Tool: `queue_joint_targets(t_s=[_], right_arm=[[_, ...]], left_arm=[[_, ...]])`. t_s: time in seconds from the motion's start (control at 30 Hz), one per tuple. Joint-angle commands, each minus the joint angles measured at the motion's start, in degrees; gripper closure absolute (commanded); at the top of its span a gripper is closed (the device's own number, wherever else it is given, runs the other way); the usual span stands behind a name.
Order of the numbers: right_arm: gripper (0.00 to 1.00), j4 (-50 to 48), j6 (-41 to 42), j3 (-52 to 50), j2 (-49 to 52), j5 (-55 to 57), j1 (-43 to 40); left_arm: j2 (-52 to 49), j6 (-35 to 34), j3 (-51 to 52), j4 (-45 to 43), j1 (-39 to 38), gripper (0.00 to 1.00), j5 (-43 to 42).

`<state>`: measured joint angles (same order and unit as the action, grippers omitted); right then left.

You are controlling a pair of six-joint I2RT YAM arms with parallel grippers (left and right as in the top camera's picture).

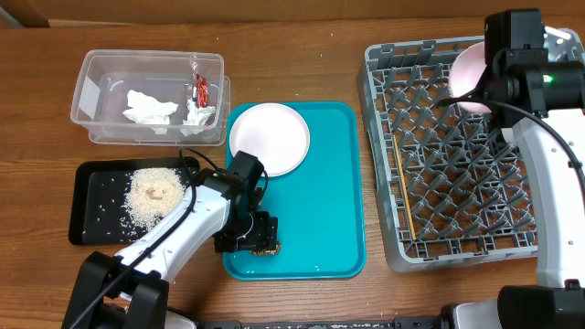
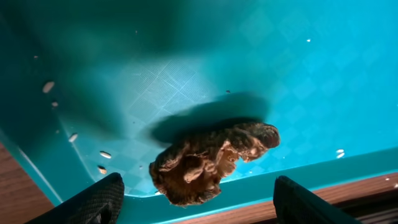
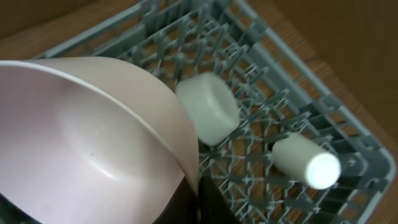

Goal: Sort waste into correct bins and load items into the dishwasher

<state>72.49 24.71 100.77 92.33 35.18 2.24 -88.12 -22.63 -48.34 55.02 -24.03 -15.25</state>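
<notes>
A small brown food lump [image 2: 211, 162] lies on the teal tray [image 2: 280, 62] close to its front rim. My left gripper [image 2: 196, 199] is open, with one finger on each side of the lump and not touching it. In the overhead view this gripper [image 1: 259, 239] is low over the tray's front. My right gripper [image 3: 198, 199] is shut on the rim of a pale bowl [image 3: 93, 143], which hangs tilted over the back right of the grey dish rack [image 1: 377, 137]. A round white plate [image 1: 269, 137] rests on the teal tray's back left.
The clear tub [image 1: 91, 64] holds crumpled tissue [image 1: 151, 108] and a red wrapper [image 1: 201, 89]. The black tray [image 1: 91, 196] holds a rice pile [image 1: 155, 194]. Chopsticks [image 1: 402, 187], a small white bowl [image 3: 208, 109] and a cup [image 3: 308, 162] lie in the rack. Loose grains [image 2: 104, 154] dot the teal tray.
</notes>
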Motion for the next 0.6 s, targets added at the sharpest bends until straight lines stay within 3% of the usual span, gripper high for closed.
queue_joint_targets(t_s=[0.0,0.2,0.57], right_arm=[[0.96,-3.5,4.8,-2.0,1.4,17.4,-0.1],[0.96,-12.7,5.5,-8.9,3.2,27.3,-0.1],[0.96,-17.6,5.1,-15.2,14.3,28.2,0.2]], left_arm=[[0.0,-1.7,0.3,0.0,-0.4,0.21,-1.3],[0.0,-1.8,0.3,0.0,-0.4,0.2,-1.3],[0.0,-1.8,0.3,-1.2,-0.4,0.18,-1.3]])
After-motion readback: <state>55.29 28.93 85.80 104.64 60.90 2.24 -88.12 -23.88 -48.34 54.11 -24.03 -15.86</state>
